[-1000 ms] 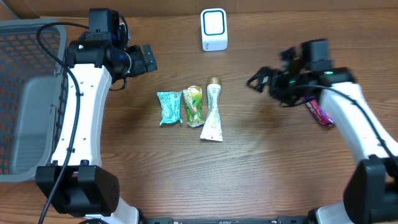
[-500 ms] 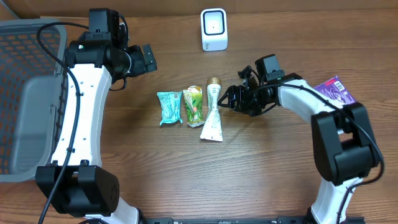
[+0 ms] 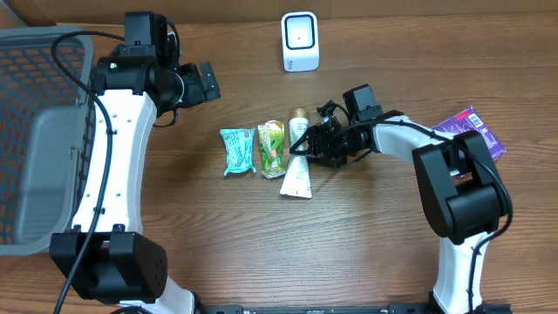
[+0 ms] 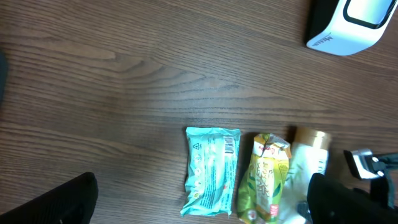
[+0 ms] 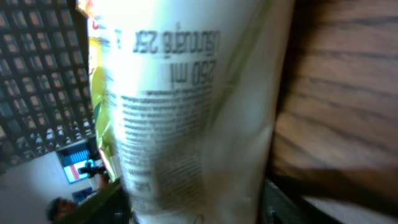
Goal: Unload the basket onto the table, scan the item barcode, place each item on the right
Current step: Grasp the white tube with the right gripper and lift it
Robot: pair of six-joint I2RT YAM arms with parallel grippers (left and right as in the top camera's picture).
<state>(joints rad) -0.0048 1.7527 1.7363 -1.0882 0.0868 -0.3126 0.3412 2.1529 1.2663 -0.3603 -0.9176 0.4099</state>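
Note:
A white squeeze tube (image 3: 297, 174) with a gold cap lies flat on the wood table, printed side up, at the right end of a row of items. My right gripper (image 3: 312, 144) has come in from the right and sits low on the tube's upper half. In the right wrist view the tube (image 5: 186, 112) fills the whole gap between the fingers, which press on both its sides. The white barcode scanner (image 3: 300, 41) stands at the back centre. My left gripper (image 3: 207, 83) hovers open, high over the table's left part, holding nothing.
A teal packet (image 3: 236, 151) and a green packet (image 3: 271, 146) lie just left of the tube. A purple packet (image 3: 471, 128) lies at the far right. A grey mesh basket (image 3: 35, 139) fills the left edge.
My right arm has swung left from beside the purple packet to the tube, and its jaws have narrowed round it. The left arm has not moved.

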